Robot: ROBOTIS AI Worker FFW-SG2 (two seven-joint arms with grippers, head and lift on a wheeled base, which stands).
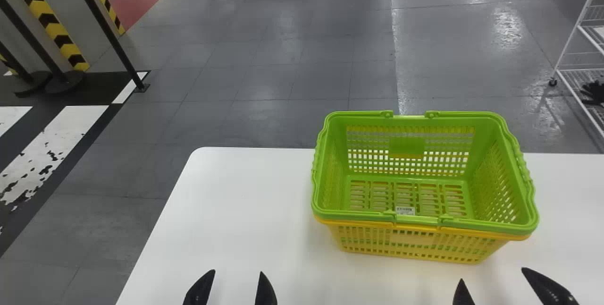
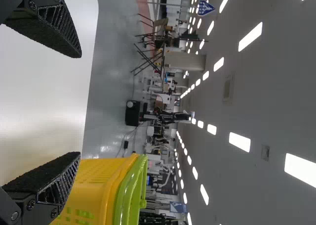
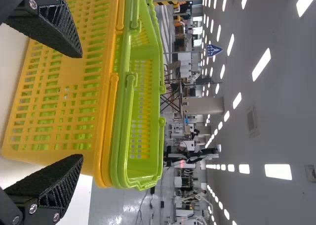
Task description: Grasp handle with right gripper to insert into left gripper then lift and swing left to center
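"Head view: landmark is the green basket (image 1: 408,147), nested upright in the yellow basket (image 1: 410,239), on the white table (image 1: 250,191). Where are the grippers?"

"Left gripper (image 1: 237,272): left of the landmark, on the robot's side, well apart from it. Fingers wide. Right gripper (image 1: 492,274): close by on the landmark's near side, toward its right half. Fingers wide too, nothing between the tips."

"Handle position?"

"Right wrist view: green handle (image 3: 127,94) folded down along the landmark's rim; yellow handle (image 3: 111,111) just beside it, along the rim beneath."

"Edges?"

"Table's far edge runs behind the landmark; the rounded far corner lies well to the landmark's left. Broad white surface stretches between that corner and the landmark, and some more surface lies to its right."

"Room for the left gripper?"

"Tabletop spans the gap between it and the landmark. Right gripper sits nearer, with a narrow strip of white surface before the landmark's underlying basket."

"Surroundings?"

"White wire rack (image 1: 568,36) beyond the landmark, off to the right. Black post (image 1: 108,26) beyond it, far left. Grey floor (image 1: 283,59) past the far edge."
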